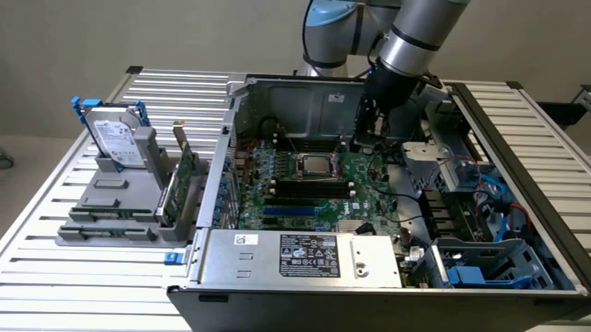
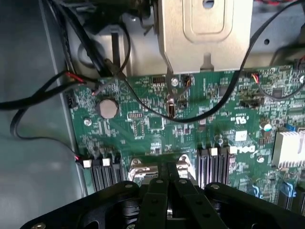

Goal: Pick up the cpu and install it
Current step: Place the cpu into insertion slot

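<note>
Gripper (image 2: 167,172), fingers pressed together at lower centre (grasp on anything unclear), hangs low over the motherboard (image 2: 190,119); it could snag the black cable (image 2: 143,98) or scrape components.

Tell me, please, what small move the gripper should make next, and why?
Probably a short, straight lift. The gripper is shut, with nothing seen in it, low over the motherboard, on the exterior view's right of the socket, where a silvery square, seemingly the cpu, already lies. Black cables run close by, so sideways travel looks riskier.
</note>
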